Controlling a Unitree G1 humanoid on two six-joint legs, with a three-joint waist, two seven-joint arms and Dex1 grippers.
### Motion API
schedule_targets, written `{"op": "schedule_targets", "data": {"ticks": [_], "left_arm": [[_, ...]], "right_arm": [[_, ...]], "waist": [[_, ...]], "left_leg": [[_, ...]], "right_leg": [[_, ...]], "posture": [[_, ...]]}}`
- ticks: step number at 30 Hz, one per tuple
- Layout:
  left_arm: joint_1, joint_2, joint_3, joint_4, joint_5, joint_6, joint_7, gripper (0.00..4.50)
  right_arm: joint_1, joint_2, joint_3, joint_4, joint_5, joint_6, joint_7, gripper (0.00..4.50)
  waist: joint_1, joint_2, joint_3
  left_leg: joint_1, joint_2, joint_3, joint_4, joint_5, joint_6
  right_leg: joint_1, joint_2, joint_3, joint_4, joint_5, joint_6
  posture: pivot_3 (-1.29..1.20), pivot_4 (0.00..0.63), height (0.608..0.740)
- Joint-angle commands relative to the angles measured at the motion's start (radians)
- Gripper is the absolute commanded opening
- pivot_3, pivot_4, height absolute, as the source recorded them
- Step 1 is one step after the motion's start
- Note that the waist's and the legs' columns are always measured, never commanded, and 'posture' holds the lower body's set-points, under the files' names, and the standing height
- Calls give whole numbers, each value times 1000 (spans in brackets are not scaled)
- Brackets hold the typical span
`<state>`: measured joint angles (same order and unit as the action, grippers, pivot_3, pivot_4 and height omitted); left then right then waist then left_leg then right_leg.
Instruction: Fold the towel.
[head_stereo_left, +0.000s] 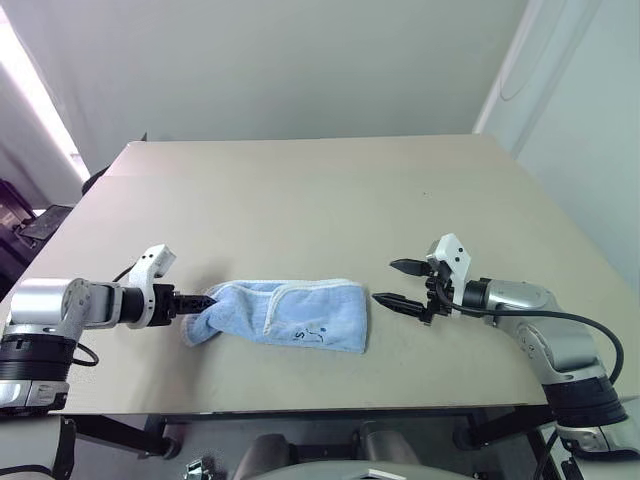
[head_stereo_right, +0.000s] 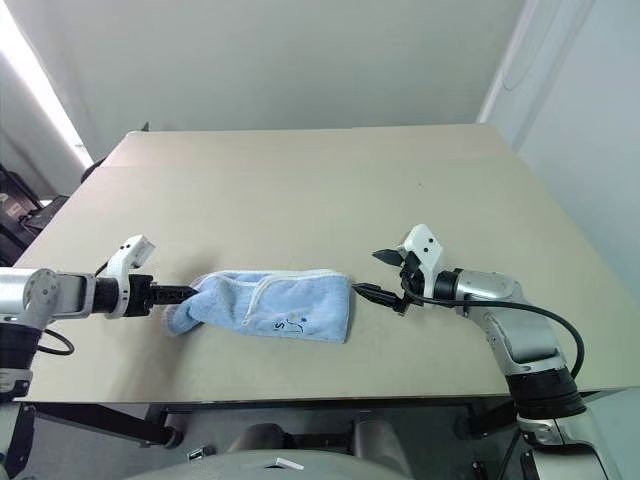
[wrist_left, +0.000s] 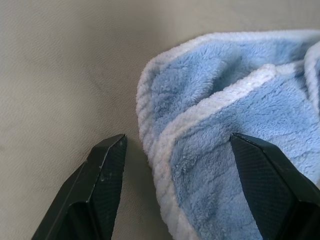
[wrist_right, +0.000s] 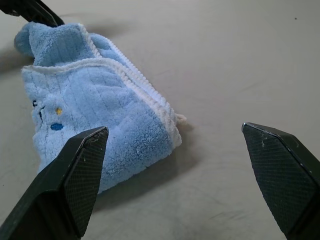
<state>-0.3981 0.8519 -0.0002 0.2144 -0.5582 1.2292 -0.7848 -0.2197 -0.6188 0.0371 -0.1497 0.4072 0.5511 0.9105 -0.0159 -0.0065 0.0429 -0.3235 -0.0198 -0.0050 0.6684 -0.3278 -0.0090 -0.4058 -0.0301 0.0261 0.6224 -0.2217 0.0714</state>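
On table (head_stereo_left: 300, 190), near front edge: towel (head_stereo_left: 285, 315), folded into a long band, lying flat.
Towel detail: white piping across top layer, dark mark + small coloured spots near R end.
L gripper (head_stereo_left: 203, 299): at towel's L end, fingers (wrist_left: 107, 170) apart, one on the cloth, one on bare table.
R gripper (head_stereo_left: 398, 283): just beside towel's R end, fingers spread wide, nothing held.

Lab-like room, bare beige table (head_stereo_left: 300, 190), plain white walls (head_stereo_left: 300, 60)
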Motion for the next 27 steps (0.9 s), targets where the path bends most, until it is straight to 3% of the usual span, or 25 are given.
{"op": "schedule_targets", "data": {"ticks": [1, 3, 6, 14, 21, 27], "left_arm": [[16, -18, -61, 33, 64, -1, 30, 3508], [13, -40, -64, 29, 69, -6, 32, 3508], [1, -67, -39, 20, 61, 3, 32, 2850], [-21, -88, 7, 33, 92, -65, 25, 17], [-25, -79, 116, 2, 44, -78, -18, 17], [-50, -39, 147, 40, 45, -96, -45, 17]], "right_arm": [[-13, 7, -3, -6, -4, -18, -6, 4500], [-13, 10, -3, -6, -7, -18, -11, 4500], [-14, 13, -8, -2, -11, -19, -17, 4500], [-27, 16, -8, 21, -27, -35, -23, 4500], [-32, 23, -3, 37, -43, -49, -27, 4500], [-52, 41, 8, 68, -61, -63, -39, 4500]], "waist": [[-1, 1, 0], [-2, 3, -2], [1, 6, -3], [9, 6, -3], [4, -3, 2], [-2, -4, 2]], "left_leg": [[3, 0, 0, 0, 0, 0], [6, 0, -1, 0, 0, 0], [8, 0, -2, 0, 0, 0], [3, -1, -3, 0, 0, 0], [0, -1, -4, -1, 0, 0], [-11, 0, -3, -2, 0, 0]], "right_leg": [[3, 0, 0, 0, -1, -2], [6, 0, 0, 0, -2, -2], [8, 0, 0, 0, -2, -2], [6, -1, -1, -5, -2, -1], [4, -1, -1, -5, -2, 0], [-7, -1, 0, -5, 3, -1]], "posture": [[0, 0, 740], [0, 0, 740], [0, 0, 740], [0, 0, 740], [0, 0, 740], [0, 0, 740]]}}
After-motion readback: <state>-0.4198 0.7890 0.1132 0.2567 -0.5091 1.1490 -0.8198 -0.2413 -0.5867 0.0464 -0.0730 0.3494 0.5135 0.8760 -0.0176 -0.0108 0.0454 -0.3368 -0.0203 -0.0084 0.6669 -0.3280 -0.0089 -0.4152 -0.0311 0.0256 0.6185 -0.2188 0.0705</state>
